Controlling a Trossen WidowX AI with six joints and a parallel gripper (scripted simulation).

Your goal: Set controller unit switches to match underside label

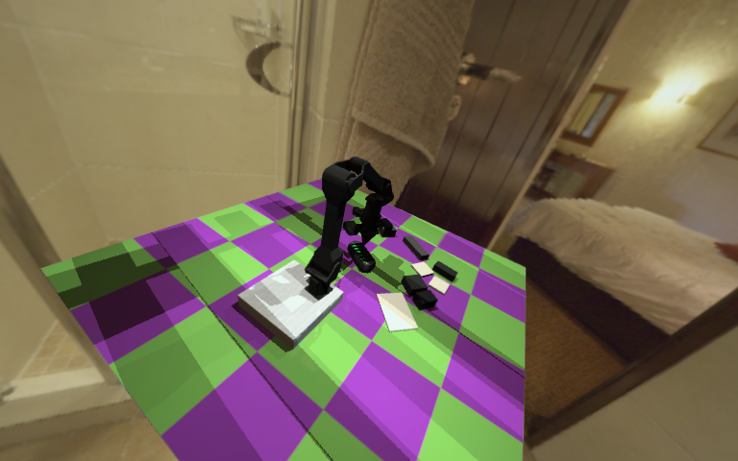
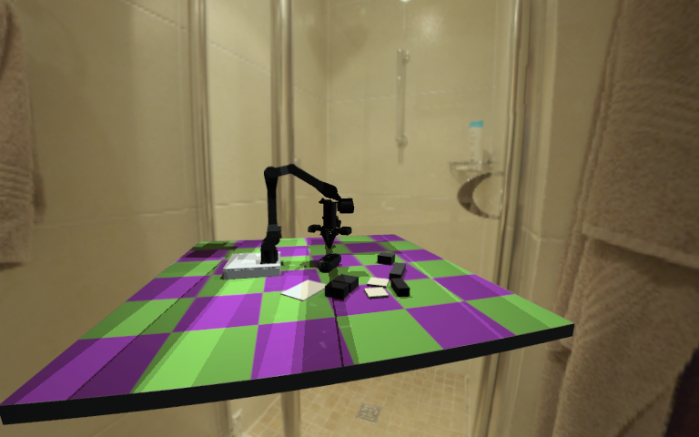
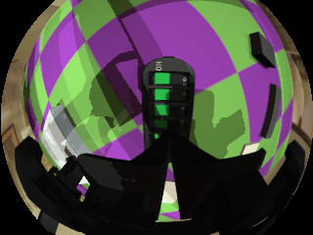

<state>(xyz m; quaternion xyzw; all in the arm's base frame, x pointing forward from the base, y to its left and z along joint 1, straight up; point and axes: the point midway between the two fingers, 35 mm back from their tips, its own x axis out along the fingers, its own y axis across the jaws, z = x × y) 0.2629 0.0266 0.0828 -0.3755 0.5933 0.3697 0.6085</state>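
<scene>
The dark grey controller unit (image 1: 361,256) (image 2: 329,263) (image 3: 171,64) sits on the bench with its switches facing up; its underside label is hidden. In the wrist view its ON mark is at the far end. The three farthest switches show bright green on the ON side, the fourth is darker green, and a sliver of green shows on the fifth; the sixth is hidden behind the fingers. I cannot tell for sure which ends are pressed. My gripper (image 1: 367,240) (image 2: 329,248) (image 3: 170,135) is shut and empty, pointing down a little above the unit.
Dark blocks (image 1: 415,248) (image 2: 386,258) (image 3: 262,51) lie to the unit's right. A pair of black modules (image 1: 415,284) (image 2: 342,287) lies nearer the front, with small cream tiles (image 1: 439,284) (image 2: 376,292) beside them. A pale sheet (image 1: 397,312) (image 2: 303,290) lies near the white arm base (image 1: 272,303) (image 2: 242,263).
</scene>
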